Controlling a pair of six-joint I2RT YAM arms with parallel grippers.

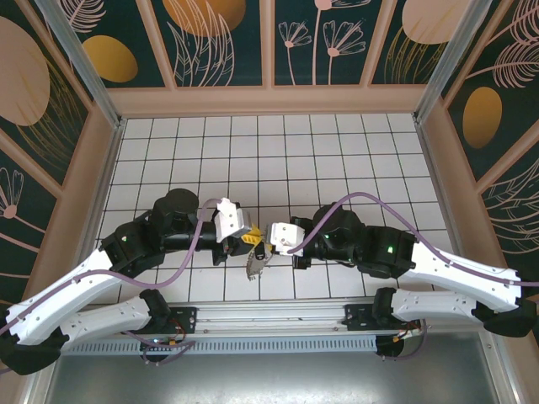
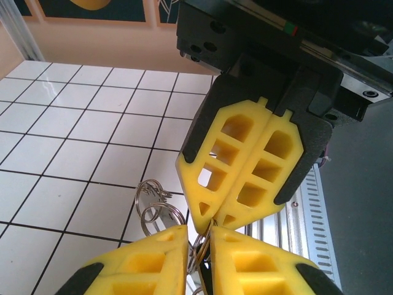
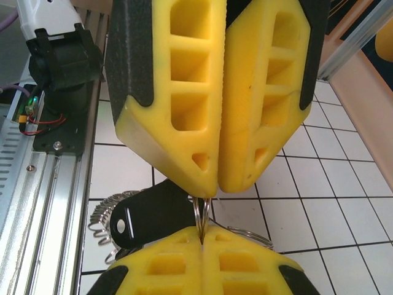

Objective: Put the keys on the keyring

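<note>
Looking down from the top camera, we saw the left gripper (image 1: 249, 240) reaching in from nine o'clock to a spot near the middle of the tiled table (image 1: 337, 151). In its own wrist view its yellow fingers (image 2: 153, 264) were slightly open around a thin wire loop of the keyring (image 2: 153, 208), whose silvery coils stuck out toward ten o'clock of the fingertips. Between the two arms the bundle appeared to hang toward six o'clock. The keys (image 3: 147, 214), seen as a dark flat head with a small hole, lay against the ring at nine o'clock of the pinch point in the right wrist view. The right gripper (image 1: 268, 248) stood at three o'clock, tip to tip with the left one, and was squeezed shut on the same wire. We judged the threading step to be in hand, though we could not tell whether a key sat on the coil. The next move would call for one gripper to hold firm while the other worked the key round the coil without letting the wire slip.
</note>
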